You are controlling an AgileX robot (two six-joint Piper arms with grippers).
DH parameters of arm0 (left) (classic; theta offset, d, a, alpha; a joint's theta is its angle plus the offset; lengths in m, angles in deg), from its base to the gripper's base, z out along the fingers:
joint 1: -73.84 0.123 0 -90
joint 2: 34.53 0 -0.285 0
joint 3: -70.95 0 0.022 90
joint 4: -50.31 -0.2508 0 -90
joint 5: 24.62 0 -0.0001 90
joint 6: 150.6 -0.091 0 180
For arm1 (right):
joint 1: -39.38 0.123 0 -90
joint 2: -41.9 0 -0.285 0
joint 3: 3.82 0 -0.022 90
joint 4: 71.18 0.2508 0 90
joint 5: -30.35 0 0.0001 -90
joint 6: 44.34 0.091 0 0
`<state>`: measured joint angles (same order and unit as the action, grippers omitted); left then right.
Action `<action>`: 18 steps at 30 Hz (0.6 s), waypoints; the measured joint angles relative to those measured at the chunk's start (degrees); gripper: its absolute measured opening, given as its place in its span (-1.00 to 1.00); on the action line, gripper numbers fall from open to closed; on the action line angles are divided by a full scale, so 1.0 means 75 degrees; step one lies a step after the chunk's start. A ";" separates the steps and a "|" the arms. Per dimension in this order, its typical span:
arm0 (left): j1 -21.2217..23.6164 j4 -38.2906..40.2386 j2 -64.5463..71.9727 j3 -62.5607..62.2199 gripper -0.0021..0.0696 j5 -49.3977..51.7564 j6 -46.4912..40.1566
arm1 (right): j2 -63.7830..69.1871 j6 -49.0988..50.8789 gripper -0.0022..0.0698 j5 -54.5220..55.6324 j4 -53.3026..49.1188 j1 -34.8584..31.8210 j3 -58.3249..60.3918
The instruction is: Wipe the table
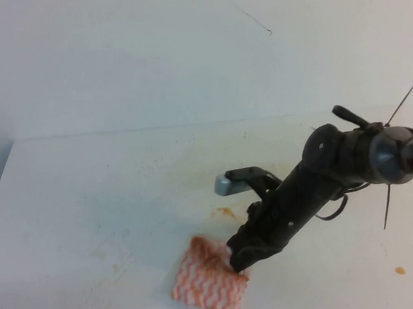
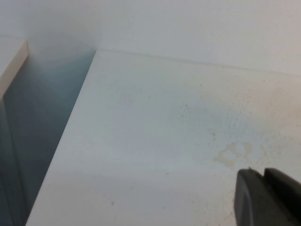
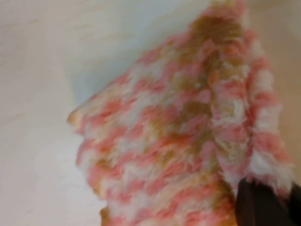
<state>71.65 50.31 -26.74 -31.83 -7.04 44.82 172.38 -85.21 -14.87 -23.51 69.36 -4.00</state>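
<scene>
Landmark: cloth (image 1: pixel 208 284), pink-and-white, roughly square, lying flat on the surface (image 1: pixel 91 202) with 1 corner pointing away from the robot.

Right tool (image 1: pixel 238 262): clenched on the cloth's right edge. The right wrist view shows a ridge of pile pinched up at the grip and brown soiling in the fibres. The right arm (image 1: pixel 312 183) comes in from the cloth's right and far side.

Left tool (image 2: pixel 263 181): absent from the high view, so well left of the cloth; it hangs over bare surface near a pale ring (image 2: pixel 233 154). Its state: cannot tell.

Key relation: the orange stain (image 1: pixel 225 211) lies just beyond the cloth, on its far side and slightly right, close beside the right arm's line. Judgement: the next stroke is a push away from the robot, dragging the cloth over it. The right arm is the nearer one.

Room: open surface beyond and left of the cloth; the left edge is well apart. 1 orange spot (image 1: pixel 400 270) sits far right of the cloth, not yet reached.

Risk: a 1-edge pinch may let the cloth fold under.
</scene>
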 joint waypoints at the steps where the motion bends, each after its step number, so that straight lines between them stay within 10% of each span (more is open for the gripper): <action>1: 0.0000 0.0000 0.0000 0.0000 -0.95 0.0000 0.0000 | 0.0000 0.0120 -0.89 0.0068 -0.0115 -0.0191 0.0000; 18: 0.0000 0.0000 0.0000 0.0000 -0.95 0.0000 0.0015 | 0.0000 -0.0861 -0.89 0.2153 0.1837 -0.1339 -0.0012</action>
<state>71.65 50.31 -26.74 -31.83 -7.04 44.94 172.38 -91.66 1.28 -9.74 59.31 -4.09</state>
